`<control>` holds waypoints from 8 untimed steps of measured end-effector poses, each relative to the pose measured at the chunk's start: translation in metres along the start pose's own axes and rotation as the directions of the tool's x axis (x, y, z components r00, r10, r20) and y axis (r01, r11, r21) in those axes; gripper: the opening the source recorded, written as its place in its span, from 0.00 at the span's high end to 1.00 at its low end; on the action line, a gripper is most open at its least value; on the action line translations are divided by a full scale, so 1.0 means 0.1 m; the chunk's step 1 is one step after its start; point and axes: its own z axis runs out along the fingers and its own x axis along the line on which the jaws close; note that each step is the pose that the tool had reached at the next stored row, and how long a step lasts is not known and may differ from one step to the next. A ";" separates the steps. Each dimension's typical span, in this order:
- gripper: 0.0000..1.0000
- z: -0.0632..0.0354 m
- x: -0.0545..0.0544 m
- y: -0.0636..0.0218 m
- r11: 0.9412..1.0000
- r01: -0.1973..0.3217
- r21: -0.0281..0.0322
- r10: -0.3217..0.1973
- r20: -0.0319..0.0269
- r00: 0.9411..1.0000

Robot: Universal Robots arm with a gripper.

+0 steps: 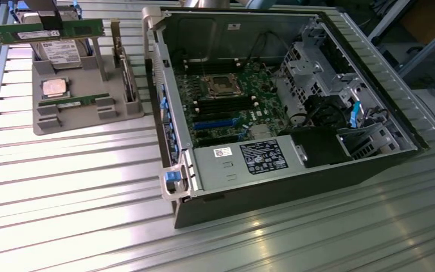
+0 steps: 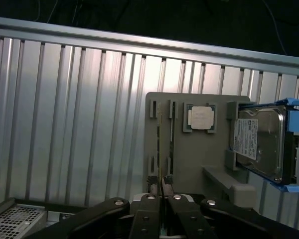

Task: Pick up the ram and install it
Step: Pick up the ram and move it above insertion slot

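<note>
At ten o'clock in the exterior view, the ram (image 1: 47, 29), a long, thin green circuit-board stick with dark chips and a white label, hangs roughly level in the air, its broad face to the camera. The grey metal gripper (image 1: 49, 20) meets its upper edge from twelve o'clock. The wrist view supplies the grip itself: the two dark fingers (image 2: 149, 209) stand almost together, pinching the board's thin edge between them.

Directly under the ram, a grey plastic parts tray (image 1: 89, 116) sits on the ribbed aluminium table (image 1: 89, 215). The tray holds a silver hard drive (image 1: 60, 51). A square silver processor (image 1: 54, 88) sits at six o'clock from the drive, and a second green memory stick (image 1: 70, 103) lies in a slot at six o'clock from the processor. A larger card (image 1: 127, 76) stands on edge at three o'clock. The wrist view adds blue rails (image 2: 295, 117) clipped along the drive.

Further toward three o'clock lies the open dark-grey computer case (image 1: 293, 187), showing its green motherboard (image 1: 233, 107) and grey power supply (image 1: 240, 164).
</note>
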 end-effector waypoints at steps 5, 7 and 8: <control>0.88 -0.003 0.01 -0.057 1.000 0.000 0.000 0.000 -0.001 1.000; 0.88 -0.004 0.01 -0.073 1.000 0.000 0.000 0.000 -0.001 1.000; 0.88 -0.004 0.01 -0.089 1.000 0.000 0.000 0.000 -0.001 1.000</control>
